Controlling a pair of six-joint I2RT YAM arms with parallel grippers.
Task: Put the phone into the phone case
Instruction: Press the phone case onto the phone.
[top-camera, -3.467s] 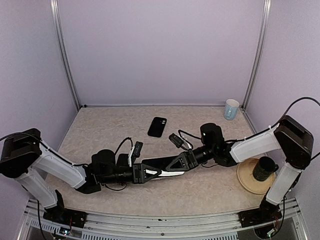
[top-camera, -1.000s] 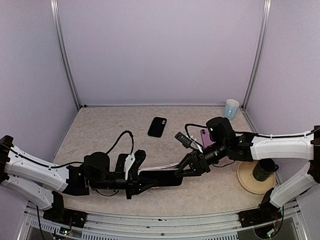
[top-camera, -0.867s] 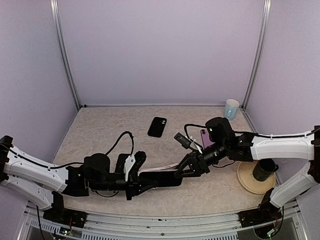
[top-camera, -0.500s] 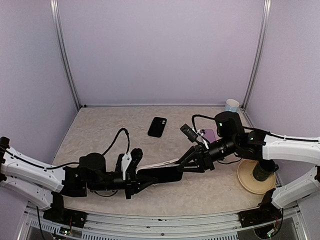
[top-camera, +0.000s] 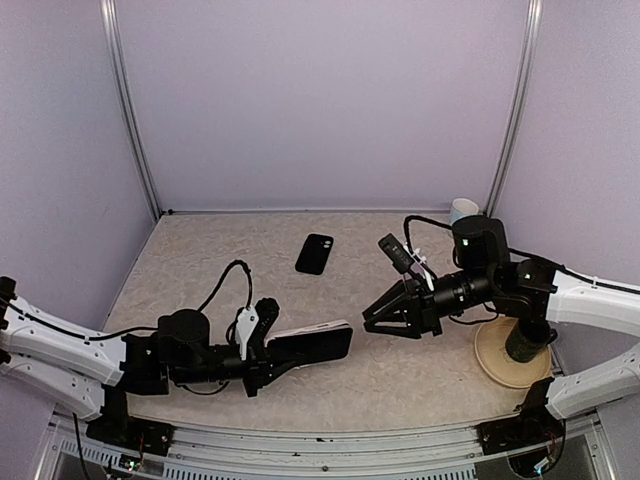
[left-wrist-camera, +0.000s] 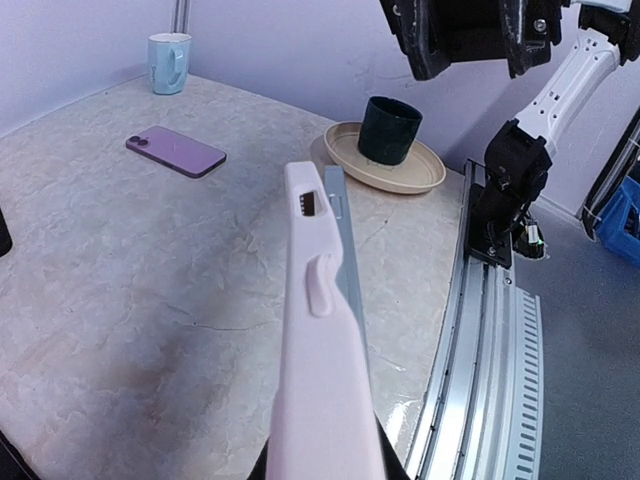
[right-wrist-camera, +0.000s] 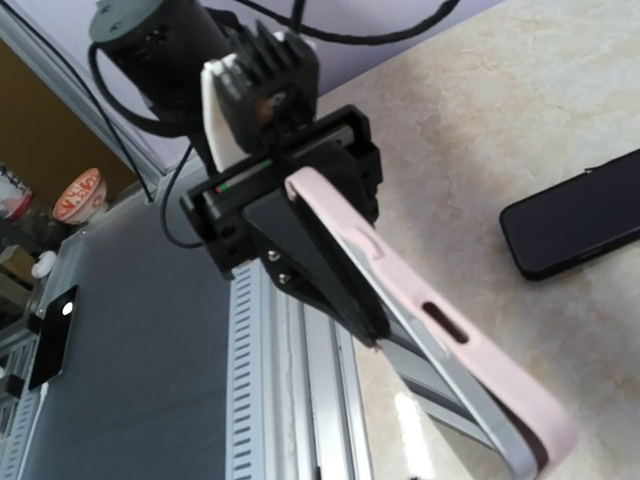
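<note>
Left fingers (top-camera: 268, 362) clamp phone case (top-camera: 312, 343); right fingers (top-camera: 390, 305) parted.

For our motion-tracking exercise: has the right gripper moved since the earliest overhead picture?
Yes. The right gripper has drawn back rightward, off the pink phone case: once directly below the black phone, it now sits well to that phone's right.

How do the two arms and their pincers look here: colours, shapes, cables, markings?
The left arm and right arm have white shells between black joints. The left pincer and right pincer are black, the right showing triangular braced struts. Black cables loop over the wrists; a green light marks the right wrist.
</note>
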